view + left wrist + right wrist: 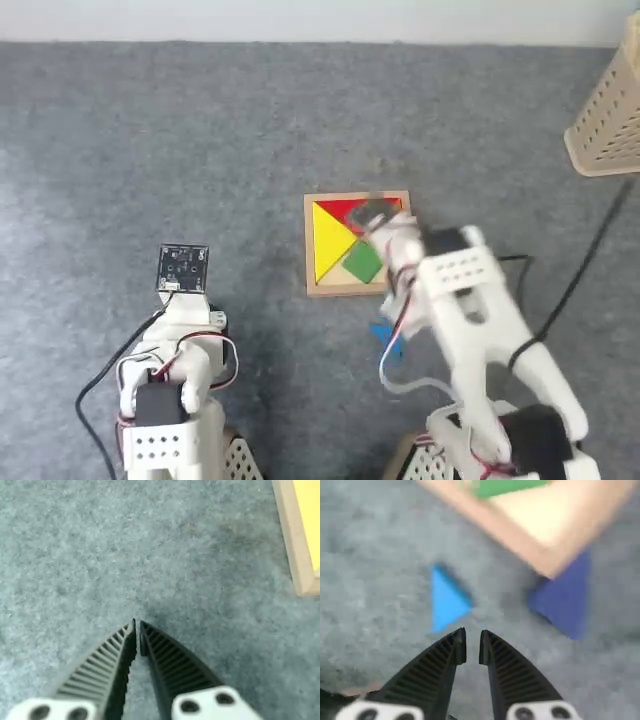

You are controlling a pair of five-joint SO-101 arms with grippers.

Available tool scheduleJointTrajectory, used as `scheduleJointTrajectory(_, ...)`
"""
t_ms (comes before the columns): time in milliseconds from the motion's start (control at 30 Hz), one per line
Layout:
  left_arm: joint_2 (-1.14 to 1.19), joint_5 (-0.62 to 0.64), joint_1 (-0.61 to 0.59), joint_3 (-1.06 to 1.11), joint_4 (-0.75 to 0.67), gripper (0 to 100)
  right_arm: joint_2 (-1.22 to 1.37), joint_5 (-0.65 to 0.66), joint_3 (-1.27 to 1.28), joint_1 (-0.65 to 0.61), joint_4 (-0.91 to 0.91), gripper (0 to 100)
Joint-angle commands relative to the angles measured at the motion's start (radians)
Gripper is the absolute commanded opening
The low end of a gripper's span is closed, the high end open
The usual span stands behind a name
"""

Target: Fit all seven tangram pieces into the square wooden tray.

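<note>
Looking down your right gripper (472,645), the jaws sit a sliver apart with nothing between them. The light blue triangle (446,600) lies on the carpet (370,570) just past the tips, off toward one finger and not touching. The dark blue triangle (565,602) sits right against a corner of the wooden tray (520,540). Inside the tray you've got the yellow piece (330,240), red piece (340,210) and green piece (362,262). Your right arm (460,275) stretches forward over the tray's right side. Your left arm (175,370) sits folded well left of the tray, and the left gripper (138,625) has its jaws together over bare carpet.
</note>
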Motion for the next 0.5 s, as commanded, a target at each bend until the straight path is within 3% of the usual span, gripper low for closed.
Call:
scheduleJointTrajectory(0, -0.017, 0.009, -0.002, -0.012, 0.005, 1, -0.096, 0.018, 0.069, -0.085, -0.082, 6.9)
scheduleJointTrajectory(200, -0.017, 0.009, -0.002, -0.012, 0.005, 1, -0.119, 0.018, 0.135, -0.104, -0.114, 20.8)
scheduleJointTrajectory(467, -0.017, 0.009, -0.002, -0.012, 0.005, 1, -0.119, -0.057, 0.196, -0.107, -0.220, 20.3)
